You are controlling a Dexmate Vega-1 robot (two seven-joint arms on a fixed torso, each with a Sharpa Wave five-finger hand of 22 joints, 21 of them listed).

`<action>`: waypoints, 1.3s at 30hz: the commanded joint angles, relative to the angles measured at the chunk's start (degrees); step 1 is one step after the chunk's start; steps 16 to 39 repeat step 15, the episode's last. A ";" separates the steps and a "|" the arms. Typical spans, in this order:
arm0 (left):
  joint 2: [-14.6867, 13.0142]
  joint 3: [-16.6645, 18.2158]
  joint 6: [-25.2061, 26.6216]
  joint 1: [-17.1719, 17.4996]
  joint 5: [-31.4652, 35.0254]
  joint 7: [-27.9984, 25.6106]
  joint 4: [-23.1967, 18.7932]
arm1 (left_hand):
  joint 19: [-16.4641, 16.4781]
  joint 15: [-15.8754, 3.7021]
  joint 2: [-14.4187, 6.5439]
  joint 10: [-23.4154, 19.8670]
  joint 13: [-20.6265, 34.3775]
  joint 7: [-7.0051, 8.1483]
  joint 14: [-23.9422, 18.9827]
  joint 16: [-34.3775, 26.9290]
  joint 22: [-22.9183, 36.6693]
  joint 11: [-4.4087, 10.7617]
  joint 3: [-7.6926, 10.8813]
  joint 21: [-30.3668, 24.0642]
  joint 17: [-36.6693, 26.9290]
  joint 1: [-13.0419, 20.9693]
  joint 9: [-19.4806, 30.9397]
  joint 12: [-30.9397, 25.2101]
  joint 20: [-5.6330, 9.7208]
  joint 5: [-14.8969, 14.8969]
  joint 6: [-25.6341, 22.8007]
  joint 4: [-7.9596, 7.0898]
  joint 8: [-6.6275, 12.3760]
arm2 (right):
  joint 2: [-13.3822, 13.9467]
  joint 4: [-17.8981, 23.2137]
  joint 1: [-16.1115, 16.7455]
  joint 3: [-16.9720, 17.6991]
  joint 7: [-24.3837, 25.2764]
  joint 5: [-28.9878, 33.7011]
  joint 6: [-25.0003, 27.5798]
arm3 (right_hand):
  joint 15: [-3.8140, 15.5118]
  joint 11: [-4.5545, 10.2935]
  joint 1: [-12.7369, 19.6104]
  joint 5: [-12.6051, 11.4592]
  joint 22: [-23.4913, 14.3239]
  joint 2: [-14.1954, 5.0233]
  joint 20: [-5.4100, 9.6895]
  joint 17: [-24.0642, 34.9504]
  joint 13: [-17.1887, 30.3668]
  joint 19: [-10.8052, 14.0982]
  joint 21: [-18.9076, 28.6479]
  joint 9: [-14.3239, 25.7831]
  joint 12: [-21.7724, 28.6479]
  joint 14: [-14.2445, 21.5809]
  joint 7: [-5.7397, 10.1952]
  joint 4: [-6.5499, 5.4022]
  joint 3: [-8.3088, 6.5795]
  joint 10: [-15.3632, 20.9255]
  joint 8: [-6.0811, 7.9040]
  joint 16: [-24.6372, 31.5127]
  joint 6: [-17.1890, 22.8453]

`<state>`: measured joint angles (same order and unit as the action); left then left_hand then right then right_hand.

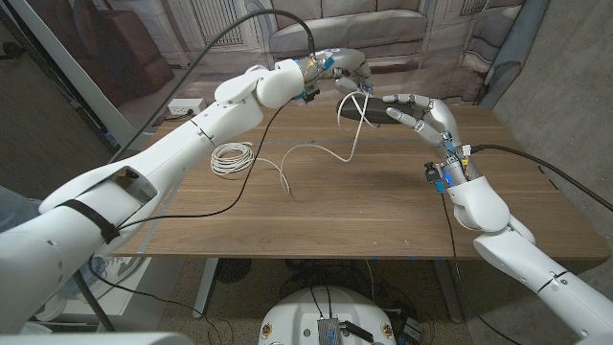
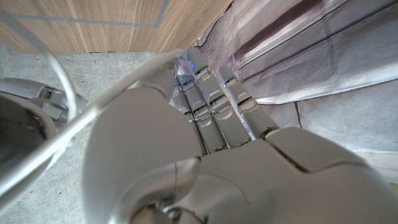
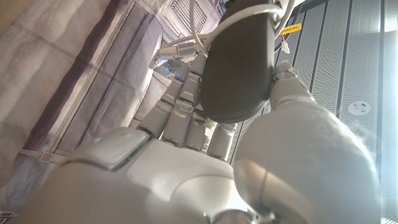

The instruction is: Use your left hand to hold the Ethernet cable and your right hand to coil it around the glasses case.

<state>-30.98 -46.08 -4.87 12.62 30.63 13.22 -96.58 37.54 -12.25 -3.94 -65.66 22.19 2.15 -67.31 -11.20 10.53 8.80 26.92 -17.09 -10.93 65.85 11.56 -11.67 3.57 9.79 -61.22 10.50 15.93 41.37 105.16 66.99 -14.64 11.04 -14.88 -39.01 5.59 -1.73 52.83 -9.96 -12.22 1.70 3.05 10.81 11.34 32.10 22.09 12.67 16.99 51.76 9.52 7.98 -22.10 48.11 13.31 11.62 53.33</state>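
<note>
The black glasses case is lifted above the table's far middle, gripped by my right hand. In the right wrist view the case sits between the thumb and fingers of that hand, with a turn of white Ethernet cable over its far end. My left hand is just above and behind the case and holds the cable. From there the cable hangs to the table and trails to a loose coil. In the left wrist view the cable runs across my left hand.
A small white box lies at the wooden table's far left corner. Black supply cables arc over my left arm and trail off my right wrist. A printed backdrop stands behind the table.
</note>
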 commanded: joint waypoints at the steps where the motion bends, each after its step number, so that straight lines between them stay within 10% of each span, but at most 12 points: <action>1: -0.03 0.41 0.48 0.17 0.05 0.18 -1.09 | -0.33 -0.02 -0.15 -0.86 0.21 -0.39 0.06 -0.13 0.32 0.94 4.33 0.13 0.05 -0.18 0.21 -0.24 3.61 0.17 -0.56 -3.87 0.22 | -0.09 0.25 0.26 0.40 0.51 0.21 0.48 | 7.47 13.13 10.34 -0.37 0.00 -10.85 6.39 0.29 0.20 0.06 0.20 0.06 0.26 1.27 -0.28 -0.15 -0.04 13.43 -0.11 -0.01 0.28; 39: -0.17 0.37 1.16 0.17 0.29 0.52 -1.21 | -0.37 -0.03 -0.14 -0.73 0.28 -0.49 0.11 -0.13 0.33 0.79 4.52 0.13 0.05 -0.26 0.22 -0.21 3.64 0.17 -0.57 -3.87 0.24 | -0.44 -1.20 -1.16 -0.04 -0.16 -0.25 0.28 | 7.49 13.11 10.34 -0.38 0.01 -10.86 6.40 0.29 0.18 0.04 0.28 0.06 0.19 1.28 -0.13 -0.15 -0.02 13.44 -0.16 -0.04 0.29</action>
